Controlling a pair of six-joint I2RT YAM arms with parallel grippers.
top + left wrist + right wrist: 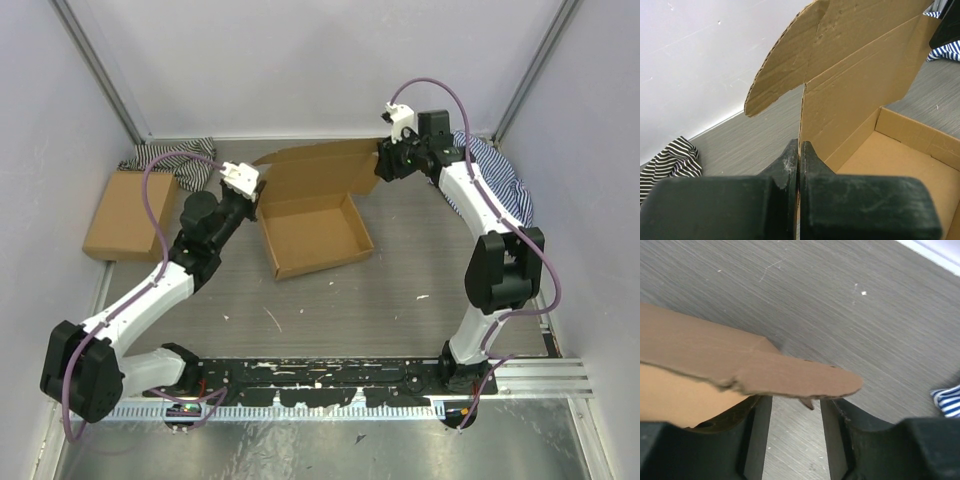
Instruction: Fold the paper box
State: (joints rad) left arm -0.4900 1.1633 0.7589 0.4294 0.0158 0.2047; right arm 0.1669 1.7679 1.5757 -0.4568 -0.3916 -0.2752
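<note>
paper box (315,225): i see it mid-bench (420,290), tray formed and open, lid standing up along the far side.
left end effector (798,150): pinched tight on the thin cardboard edge at the tray's left rear corner, under the lid's rounded flap.
right end effector (796,410): fingers (757,440) parted, clamping nothing; the lid's other flap lies across them.
flat box (125,215): far left, well apart.
black-striped cloth (165,160): behind the flat box.
blue-striped cloth (500,180): under the right arm.
</note>
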